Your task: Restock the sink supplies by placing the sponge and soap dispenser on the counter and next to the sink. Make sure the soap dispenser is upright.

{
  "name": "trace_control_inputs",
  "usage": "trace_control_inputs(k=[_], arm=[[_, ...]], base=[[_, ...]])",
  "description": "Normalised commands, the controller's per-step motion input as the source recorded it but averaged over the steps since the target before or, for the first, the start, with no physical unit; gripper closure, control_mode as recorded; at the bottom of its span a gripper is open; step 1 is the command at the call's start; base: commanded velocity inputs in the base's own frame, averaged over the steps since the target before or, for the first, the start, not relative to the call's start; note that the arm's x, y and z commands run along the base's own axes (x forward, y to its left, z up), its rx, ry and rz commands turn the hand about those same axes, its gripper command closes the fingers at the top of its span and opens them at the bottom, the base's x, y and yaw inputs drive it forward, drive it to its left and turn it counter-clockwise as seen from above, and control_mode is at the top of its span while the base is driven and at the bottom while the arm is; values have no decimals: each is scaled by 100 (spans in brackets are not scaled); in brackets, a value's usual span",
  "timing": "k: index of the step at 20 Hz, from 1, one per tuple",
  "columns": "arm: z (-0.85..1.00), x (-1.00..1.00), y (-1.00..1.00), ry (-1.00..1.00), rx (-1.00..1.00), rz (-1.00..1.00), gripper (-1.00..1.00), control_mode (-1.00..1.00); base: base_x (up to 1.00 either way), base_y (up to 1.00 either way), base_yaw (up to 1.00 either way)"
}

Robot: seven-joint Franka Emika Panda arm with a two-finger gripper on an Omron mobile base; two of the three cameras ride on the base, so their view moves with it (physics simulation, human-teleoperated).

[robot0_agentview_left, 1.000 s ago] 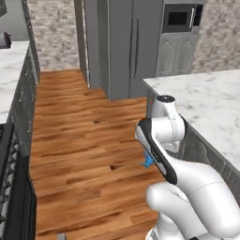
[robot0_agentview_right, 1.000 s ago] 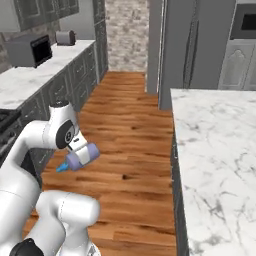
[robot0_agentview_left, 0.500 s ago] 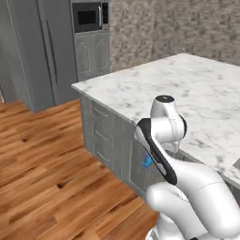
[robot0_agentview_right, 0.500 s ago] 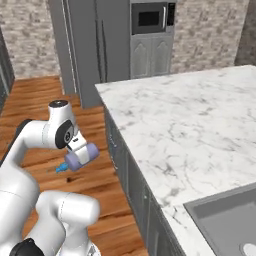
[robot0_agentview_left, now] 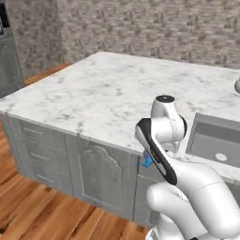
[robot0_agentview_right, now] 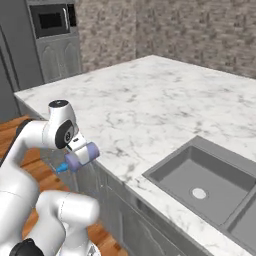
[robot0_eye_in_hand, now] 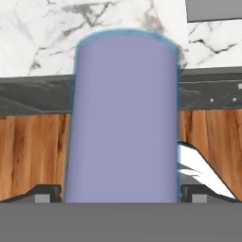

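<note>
My gripper [robot0_agentview_right: 76, 146] is shut on the soap dispenser [robot0_agentview_right: 81, 155], a lavender bottle held tilted off upright in front of the counter's edge, its blue pump pointing down towards the floor. In the hand view the soap dispenser [robot0_eye_in_hand: 124, 118] stands between the two fingertips [robot0_eye_in_hand: 47, 193]. Only its blue pump tip [robot0_agentview_left: 147, 161] peeks out from behind my arm in the left base view. The white marble counter [robot0_agentview_right: 150, 100] [robot0_agentview_left: 103, 98] spreads ahead. The grey sink [robot0_agentview_right: 210, 185] [robot0_agentview_left: 215, 140] is set into it on the right. The sponge is out of view.
Grey cabinet doors [robot0_agentview_left: 98, 173] run under the counter above a wood floor [robot0_agentview_left: 28, 215]. A microwave [robot0_agentview_right: 50, 20] sits in tall grey cabinets at the far left. A stone-tiled wall [robot0_agentview_left: 154, 28] runs behind the counter.
The whole scene has shifted as the base moved: floor and fridge gave way to the counter and sink. The bottle stays in my gripper in the same pose.
</note>
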Motion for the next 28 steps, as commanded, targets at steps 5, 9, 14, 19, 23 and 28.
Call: trace_control_inputs(k=[5,9,14,19,23,28], arm=[[0,0,0,0,0,0,100,100],[0,0,0,0,0,0,100,100],[0,5,2,0,1,-3,100,-100],[31,14,-10,1,20,-1,100,-100],[34,11,-8,12,37,0,100,-100],[1,21,2,10,33,-1,100,-100]], base=[[48,13,-56],[65,33,-48],[40,44,-25],[0,0,0],[0,0,0],[0,0,0]])
